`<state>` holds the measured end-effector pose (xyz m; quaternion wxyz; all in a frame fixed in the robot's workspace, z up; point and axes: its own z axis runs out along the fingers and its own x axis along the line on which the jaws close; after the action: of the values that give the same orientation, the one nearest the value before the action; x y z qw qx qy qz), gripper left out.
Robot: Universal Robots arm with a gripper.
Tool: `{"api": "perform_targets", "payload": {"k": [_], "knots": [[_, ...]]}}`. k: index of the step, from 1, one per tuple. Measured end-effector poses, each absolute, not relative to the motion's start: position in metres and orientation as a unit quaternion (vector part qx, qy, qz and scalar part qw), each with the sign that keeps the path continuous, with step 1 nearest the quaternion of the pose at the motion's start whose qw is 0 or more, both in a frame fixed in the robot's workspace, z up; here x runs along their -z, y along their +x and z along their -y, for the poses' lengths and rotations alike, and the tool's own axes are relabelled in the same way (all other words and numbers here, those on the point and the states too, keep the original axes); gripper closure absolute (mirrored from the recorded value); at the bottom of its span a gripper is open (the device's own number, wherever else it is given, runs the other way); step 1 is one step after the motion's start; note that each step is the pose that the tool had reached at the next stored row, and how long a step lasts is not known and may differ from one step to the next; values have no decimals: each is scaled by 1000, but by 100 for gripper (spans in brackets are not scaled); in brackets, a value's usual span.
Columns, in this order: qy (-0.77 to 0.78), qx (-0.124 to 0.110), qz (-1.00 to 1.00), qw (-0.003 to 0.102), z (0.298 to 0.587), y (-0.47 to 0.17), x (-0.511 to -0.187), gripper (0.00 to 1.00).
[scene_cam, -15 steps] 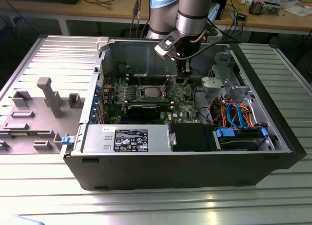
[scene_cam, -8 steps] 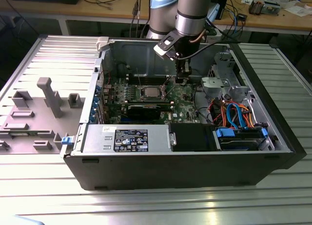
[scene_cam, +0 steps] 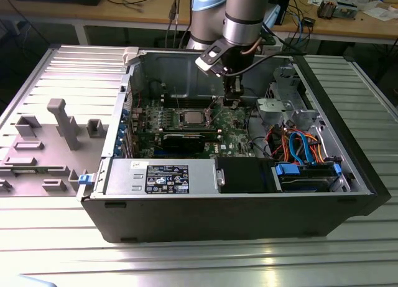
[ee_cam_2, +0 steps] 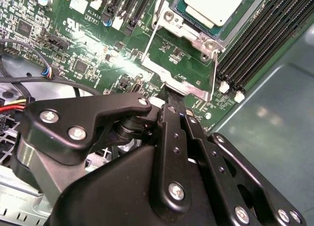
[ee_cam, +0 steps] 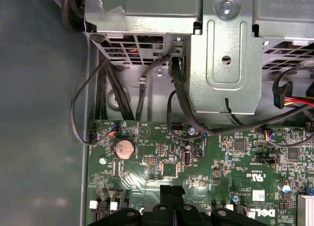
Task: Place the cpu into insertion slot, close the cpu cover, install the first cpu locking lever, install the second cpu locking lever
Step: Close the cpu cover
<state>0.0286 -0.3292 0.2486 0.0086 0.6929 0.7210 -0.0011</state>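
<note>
The cpu (ee_cam_2: 216,5) lies in the insertion slot (ee_cam_2: 190,34).

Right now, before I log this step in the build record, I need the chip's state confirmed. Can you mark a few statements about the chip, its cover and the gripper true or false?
1. The chip sits in its socket. True.
2. The gripper holds the chip. False: its tips are at the edge of the cover, apart from the chip.
3. The cover lies shut over the chip. False: it is swung open and the chip's top is bare.
4. A round coin battery sits on the green board. True.
</note>
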Motion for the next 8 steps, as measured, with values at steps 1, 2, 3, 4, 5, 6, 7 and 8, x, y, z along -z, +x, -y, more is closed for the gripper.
{"api": "perform_targets", "payload": {"k": [1,2,3,4,5,6,7,8], "knots": [[693,1,-721,9,329,28,-249,89],[693,1,-721,9,329,27,-249,89],[693,1,-721,9,329,26,-249,89],[693,1,-721,9,329,25,-249,89],[693,1,-721,9,329,25,-249,89],[693,1,-721,9,329,24,-249,89],[693,1,-721,9,329,23,-249,89],[693,1,-721,9,329,22,-249,89]]}}
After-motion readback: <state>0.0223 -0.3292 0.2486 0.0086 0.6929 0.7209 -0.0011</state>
